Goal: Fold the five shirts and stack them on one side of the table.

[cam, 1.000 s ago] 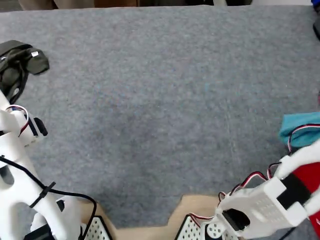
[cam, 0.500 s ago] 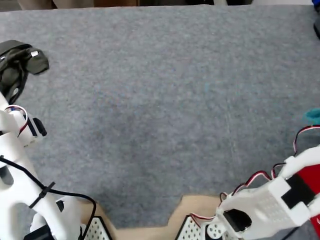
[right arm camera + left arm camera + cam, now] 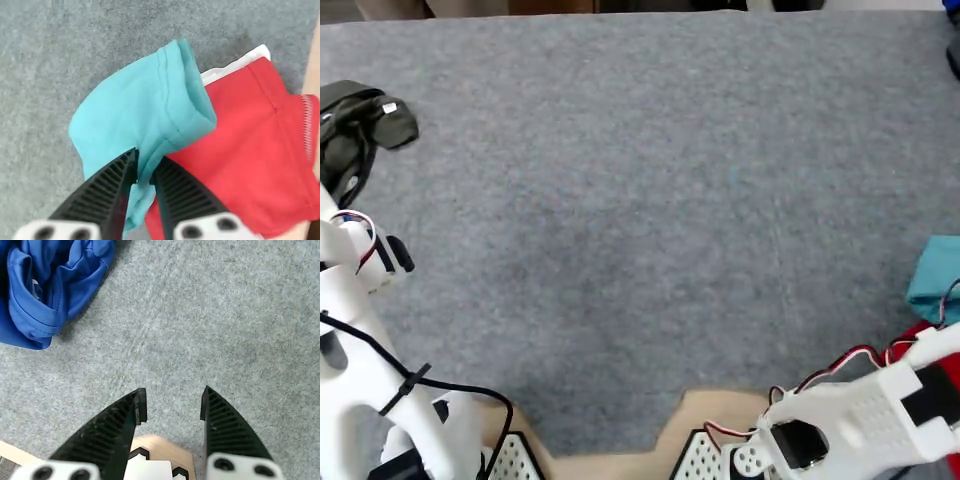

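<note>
My right gripper [image 3: 144, 167] is shut on a fold of the teal shirt [image 3: 145, 110], which lies partly over a folded red shirt [image 3: 240, 150] with a white shirt's edge [image 3: 235, 65] showing beneath. In the high view the teal shirt [image 3: 938, 280] and a bit of the red shirt [image 3: 920, 335] sit at the table's right edge, beside the right arm [image 3: 860, 425]. My left gripper [image 3: 173, 402] hangs open over bare grey felt, holding nothing. A crumpled blue shirt [image 3: 50, 285] lies some way off from it. A dark shirt [image 3: 360, 115] rests at the far left of the table.
Grey felt [image 3: 640, 200] covers the table. A wooden board [image 3: 720, 410] and the arms' bases sit at the front edge. The left arm [image 3: 360, 380] stands at the front left corner.
The right arm has shifted toward the front and to the right. The teal shirt slid almost out of the high view, then came back nearer the front at the right edge. The left arm has kept still.
</note>
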Tool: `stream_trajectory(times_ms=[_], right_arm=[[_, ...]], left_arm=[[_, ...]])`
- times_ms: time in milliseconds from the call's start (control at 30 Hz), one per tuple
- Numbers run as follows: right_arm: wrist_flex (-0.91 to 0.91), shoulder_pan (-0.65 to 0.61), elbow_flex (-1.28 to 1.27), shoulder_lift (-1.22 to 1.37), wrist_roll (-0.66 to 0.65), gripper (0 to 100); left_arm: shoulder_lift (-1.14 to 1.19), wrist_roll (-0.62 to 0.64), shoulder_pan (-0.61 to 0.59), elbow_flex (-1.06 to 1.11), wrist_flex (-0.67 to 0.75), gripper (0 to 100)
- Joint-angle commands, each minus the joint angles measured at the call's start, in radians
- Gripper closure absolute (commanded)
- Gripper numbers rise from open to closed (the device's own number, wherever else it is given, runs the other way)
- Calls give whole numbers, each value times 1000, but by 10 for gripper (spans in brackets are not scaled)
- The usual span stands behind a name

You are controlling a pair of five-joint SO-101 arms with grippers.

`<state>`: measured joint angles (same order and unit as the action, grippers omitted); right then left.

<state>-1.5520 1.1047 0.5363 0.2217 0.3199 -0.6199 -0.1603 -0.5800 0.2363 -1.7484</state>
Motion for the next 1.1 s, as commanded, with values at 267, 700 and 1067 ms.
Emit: stream_trajectory(times_ms=[267,700,1067], right_arm=[[-137,67,305,-7,-80,994],[-133,163,328,-16,-149,994],[-232,182,403,1,-212,994]], left_arm=[[-7,-2,-8,-40,-12,808],[-7,-2,-2,-38,-12,808],[-7,-2,2,-28,-12,808]])
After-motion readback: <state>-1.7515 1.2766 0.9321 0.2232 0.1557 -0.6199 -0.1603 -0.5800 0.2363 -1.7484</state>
